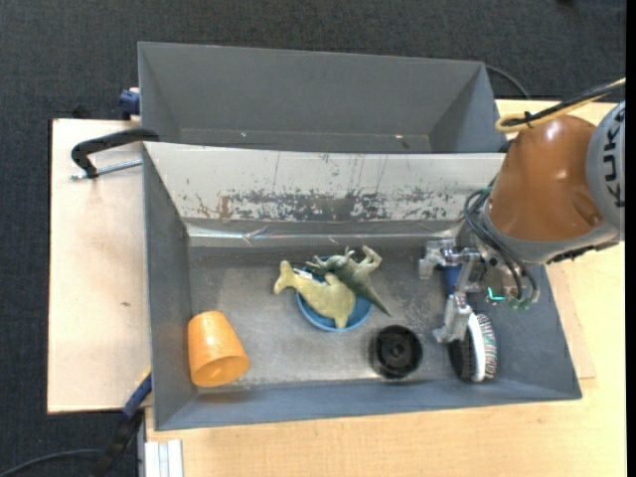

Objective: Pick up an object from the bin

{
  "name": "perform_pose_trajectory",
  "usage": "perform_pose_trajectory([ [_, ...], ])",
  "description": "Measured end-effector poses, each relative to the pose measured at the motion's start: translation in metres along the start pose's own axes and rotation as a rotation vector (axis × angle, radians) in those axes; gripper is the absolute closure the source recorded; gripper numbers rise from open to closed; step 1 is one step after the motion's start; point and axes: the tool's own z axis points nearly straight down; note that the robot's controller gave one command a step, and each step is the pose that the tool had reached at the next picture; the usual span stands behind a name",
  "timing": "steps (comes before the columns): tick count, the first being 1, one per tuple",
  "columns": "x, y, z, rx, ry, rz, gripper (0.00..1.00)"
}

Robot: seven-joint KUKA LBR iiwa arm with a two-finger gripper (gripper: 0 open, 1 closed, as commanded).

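Bin [164,266] floor open along the back wall and in the back left corner. Orange cup [217,349] blocks the front left corner. Blue bowl [318,318] heaped with toy dinosaurs [333,288] fills the middle; free gap between cup and bowl. Black disc [396,352] and brush [475,347] crowd the front right corner.

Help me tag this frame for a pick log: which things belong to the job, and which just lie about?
In the job: grey bin; tool, over its right front; black brush with white bristles, nearest the tool.
Lying about: orange cup on its side, left front; blue dish under pale toy dinosaurs, middle; black round cap, front.
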Motion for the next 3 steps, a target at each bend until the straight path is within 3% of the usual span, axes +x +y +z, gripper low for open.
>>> perform_pose_trajectory([
  [1, 0.0, 0.095, -0.015, -0.004, -0.01, 0.205, 0.0],
  [2, -0.007, 0.108, 0.055, -0.001, -0.015, 0.244, 0.0],
  [3, -0.005, 0.109, 0.055, 0.0, -0.009, 0.242, 1.0],
])
